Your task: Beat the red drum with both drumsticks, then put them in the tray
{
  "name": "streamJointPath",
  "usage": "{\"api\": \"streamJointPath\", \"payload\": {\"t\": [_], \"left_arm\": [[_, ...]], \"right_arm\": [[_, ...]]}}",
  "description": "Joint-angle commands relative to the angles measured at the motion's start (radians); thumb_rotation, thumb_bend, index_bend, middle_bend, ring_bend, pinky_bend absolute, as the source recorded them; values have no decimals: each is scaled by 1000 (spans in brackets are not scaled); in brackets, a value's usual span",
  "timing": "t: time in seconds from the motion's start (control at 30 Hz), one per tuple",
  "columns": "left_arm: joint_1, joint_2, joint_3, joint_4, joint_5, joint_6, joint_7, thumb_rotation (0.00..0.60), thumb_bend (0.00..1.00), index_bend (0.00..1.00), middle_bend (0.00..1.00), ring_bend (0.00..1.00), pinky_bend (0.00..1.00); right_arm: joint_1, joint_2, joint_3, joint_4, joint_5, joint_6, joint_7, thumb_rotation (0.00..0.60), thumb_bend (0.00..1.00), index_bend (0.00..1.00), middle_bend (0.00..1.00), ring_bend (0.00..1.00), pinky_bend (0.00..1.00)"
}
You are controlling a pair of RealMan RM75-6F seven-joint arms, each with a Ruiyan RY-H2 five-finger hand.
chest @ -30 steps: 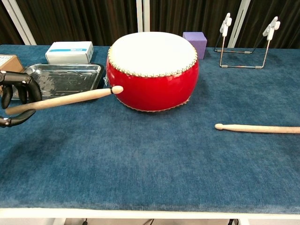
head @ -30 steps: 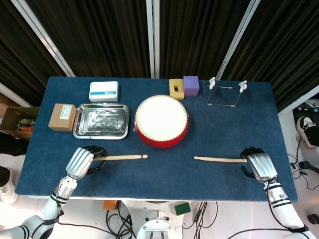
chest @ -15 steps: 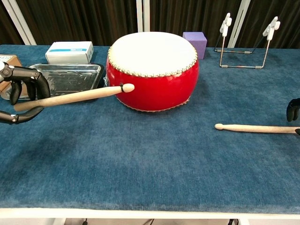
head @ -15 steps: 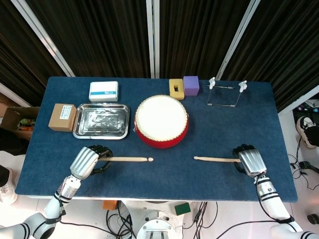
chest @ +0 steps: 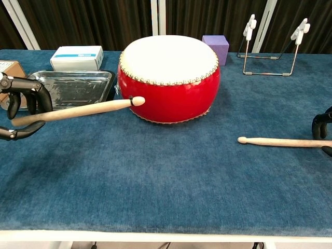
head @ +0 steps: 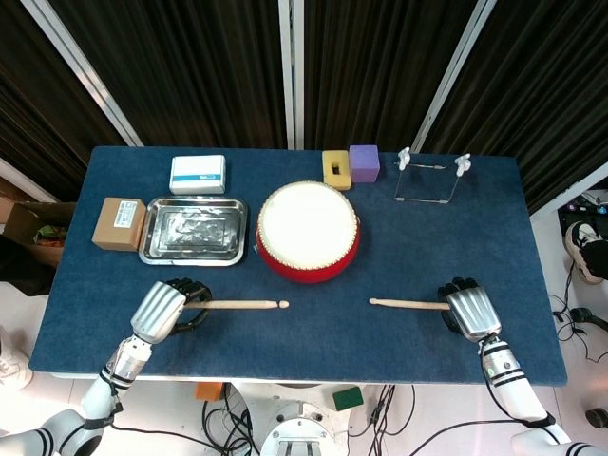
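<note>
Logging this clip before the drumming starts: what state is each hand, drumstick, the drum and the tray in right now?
left hand: holds the left drumstick by its butt.
left drumstick: lifted off the cloth, tip near the drum's side.
right hand: at the right drumstick's butt; grip cannot be told.
right drumstick: lying flat on the table.
red drum: upright, skin up, nothing on it.
tray: holds no drumsticks.

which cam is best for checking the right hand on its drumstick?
Head view. It shows the whole right hand over the butt end of the right drumstick, which lies flat on the table, though the fingers underneath are hidden. The chest view catches only dark fingertips at the frame edge, so grasp can't be confirmed there either.
</note>
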Motion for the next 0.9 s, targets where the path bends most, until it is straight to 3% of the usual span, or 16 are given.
{"api": "streamJointPath", "payload": {"t": [0.03, 0.37, 0.67, 0.9], "left_arm": [[-1, 1, 0, 0, 0, -2, 1, 600, 540, 675, 621, 523, 647], [2, 2, 1, 3, 0, 2, -5, 600, 539, 675, 620, 522, 647], [6, 16, -3, -7, 1, 16, -16, 600, 539, 675, 621, 522, 649], [-11, 66, -34, -83, -12, 13, -12, 600, 541, 675, 628, 524, 655]], "right_arm": [[-2, -13, -3, 19, 0, 0, 2, 600, 386, 516, 498, 279, 359], [0, -39, 3, 50, -1, 7, 0, 600, 395, 564, 541, 319, 358], [6, -29, 5, 67, -42, 56, 22, 600, 582, 697, 633, 404, 408], [25, 56, -27, 63, -162, 147, 132, 600, 739, 770, 667, 437, 452]]}}
